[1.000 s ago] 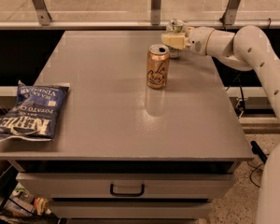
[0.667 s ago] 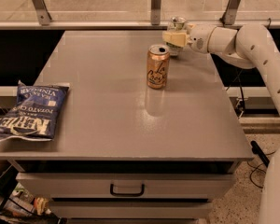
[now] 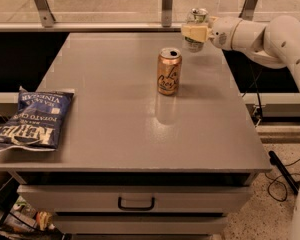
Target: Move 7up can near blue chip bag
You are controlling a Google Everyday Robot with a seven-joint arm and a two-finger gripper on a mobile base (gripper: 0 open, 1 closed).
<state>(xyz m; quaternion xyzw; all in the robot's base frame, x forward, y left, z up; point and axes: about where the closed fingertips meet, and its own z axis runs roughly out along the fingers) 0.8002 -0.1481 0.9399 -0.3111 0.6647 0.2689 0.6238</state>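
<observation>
The 7up can (image 3: 196,17), small and silvery with a green mark, is held in my gripper (image 3: 195,32) above the far right part of the grey table (image 3: 140,129). The gripper's pale fingers are shut on the can's body, and the can is lifted off the table top. The blue chip bag (image 3: 34,119), dark blue with white lettering, lies flat at the table's left front edge, far from the can and gripper.
A gold-orange can with script lettering (image 3: 169,71) stands upright near the table's middle back, between the gripper and the bag. A drawer with a black handle (image 3: 136,203) is under the table top. A metal railing runs behind the table.
The gripper has lifted the 7up can upward and slightly to the right off the table. The gold can and the chip bag have not moved.
</observation>
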